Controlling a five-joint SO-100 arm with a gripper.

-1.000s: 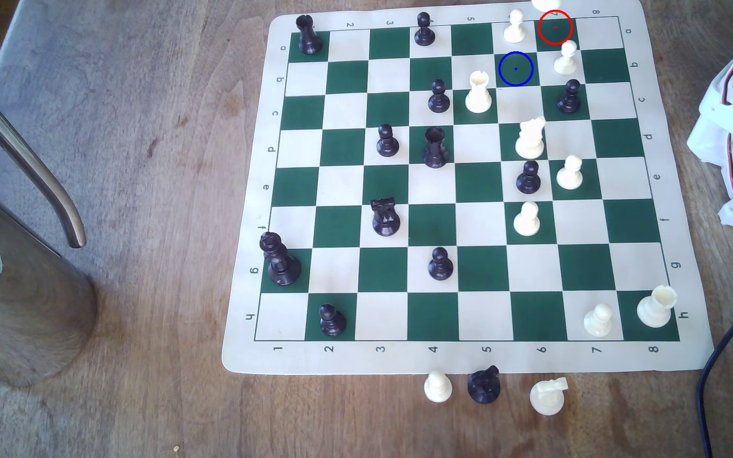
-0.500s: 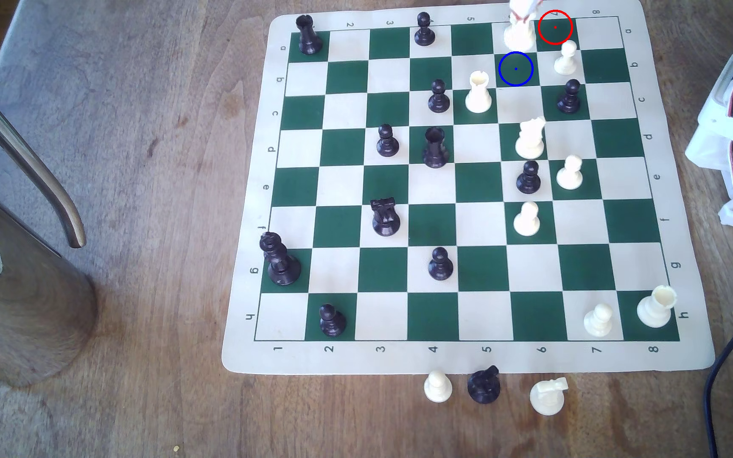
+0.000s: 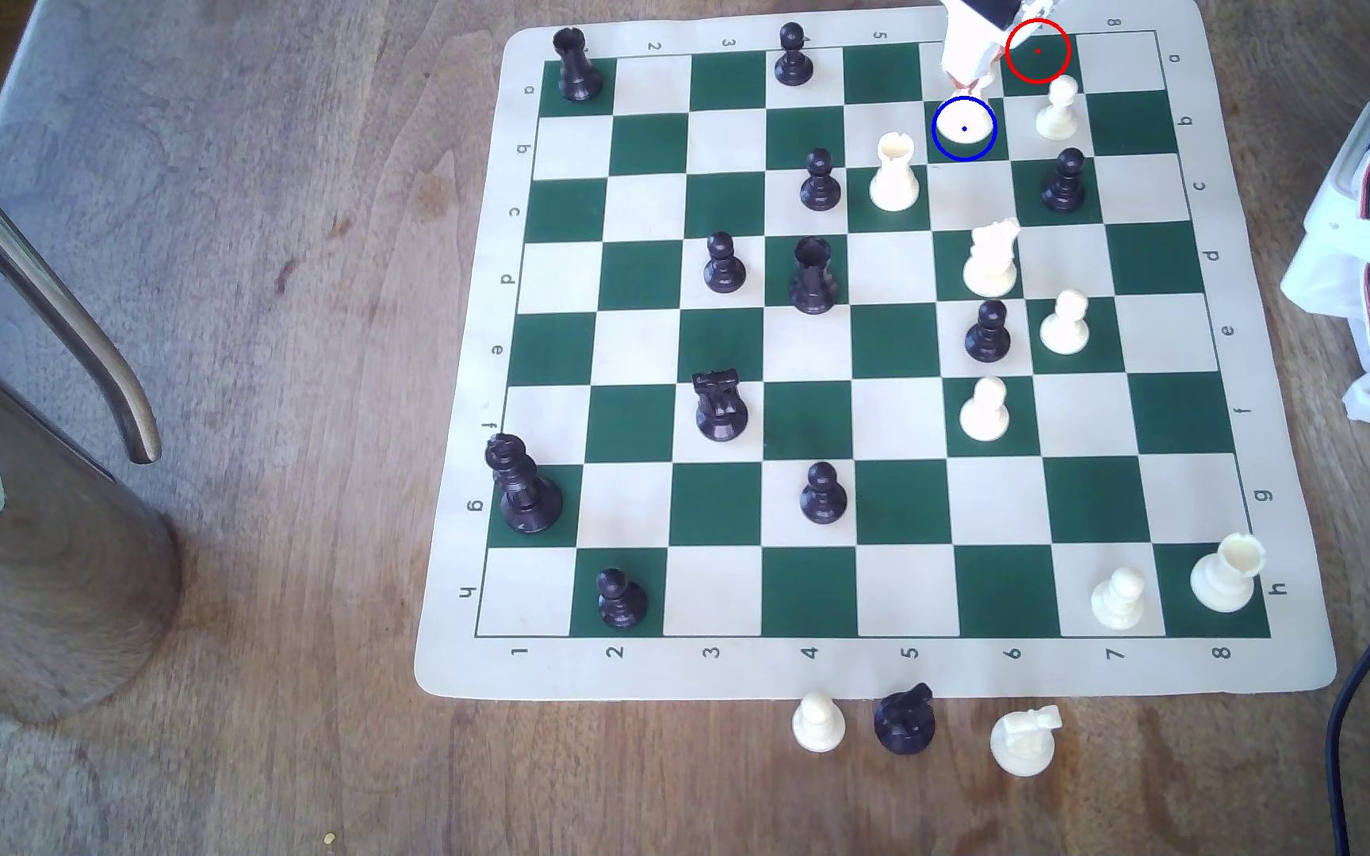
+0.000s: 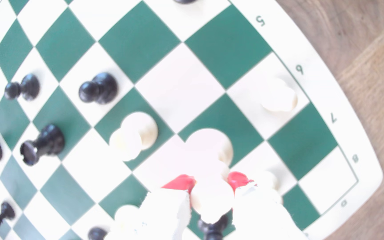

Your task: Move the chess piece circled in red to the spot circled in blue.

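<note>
Since 0.5 s ago the gripper [image 3: 968, 76] has come nearer from the far edge of the board [image 3: 871, 667], and the tall white piece [image 3: 963, 123] it carries now has its wide round base inside the blue ring [image 3: 963, 128], on the dark green square that was bare. The red ring [image 3: 1037, 51] marks an empty square just to the exterior view's right and farther off.

In the wrist view the red-tipped fingers [image 4: 183, 182] sit against either side of the piece's slim upper body [image 4: 211, 196] — clamped on it, as far as the blur allows. Whether the base rests flat on the square or hangs a little above it, I cannot tell.

Risks from here, as I judge them:

- Opening while the piece is tilted or not fully down would let it tip, and it is tall on a slim stem.
- 3 white pieces stand close — a pawn [image 3: 1059, 109] to the exterior view's right, a rook [image 3: 894, 174] to the left and nearer, and another pawn [image 4: 278, 97] on the far square behind the fingers. A sideways drift on release or on the lift-off could knock one.
- A finger that sticks to the stem could drag the piece off centre as the arm rises.
</note>
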